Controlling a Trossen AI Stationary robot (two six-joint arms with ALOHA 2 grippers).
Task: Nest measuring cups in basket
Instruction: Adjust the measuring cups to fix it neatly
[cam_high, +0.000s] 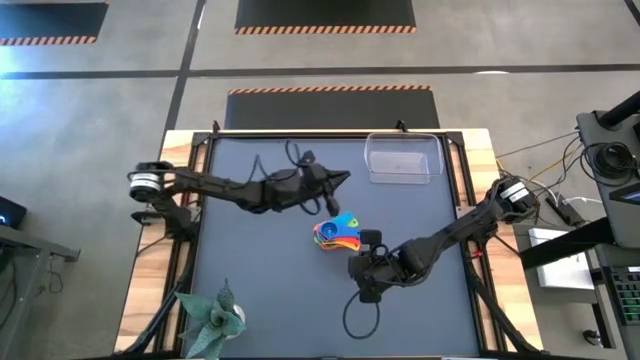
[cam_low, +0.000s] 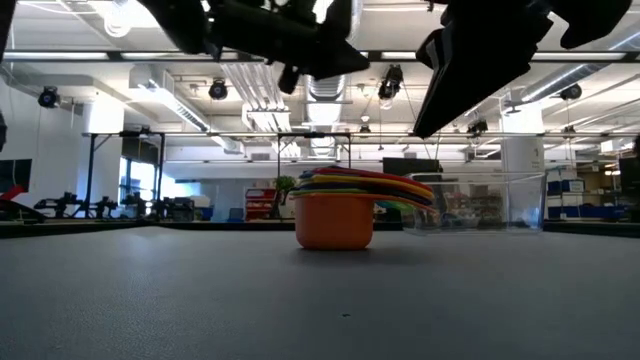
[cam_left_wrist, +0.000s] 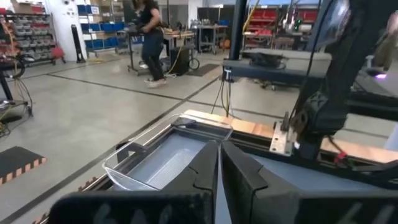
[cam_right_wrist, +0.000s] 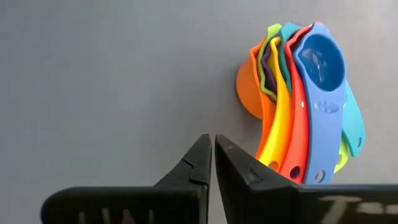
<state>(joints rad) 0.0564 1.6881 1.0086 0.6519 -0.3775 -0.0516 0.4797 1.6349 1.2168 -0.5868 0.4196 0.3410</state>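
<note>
The measuring cups sit nested in one stack at the table's middle. The orange cup is the lowest and stands on the mat; the blue one is on top, and the handles fan out. The clear basket stands at the far right and holds nothing that I can see. My left gripper hovers shut, pointing level toward the basket, above and beyond the stack. My right gripper is shut, slanting down just to the right of the stack, clear of it.
A potted plant stands at the near left corner. Dark cables loop off the left arm and another loops off the right gripper. A person walks in the room beyond the table.
</note>
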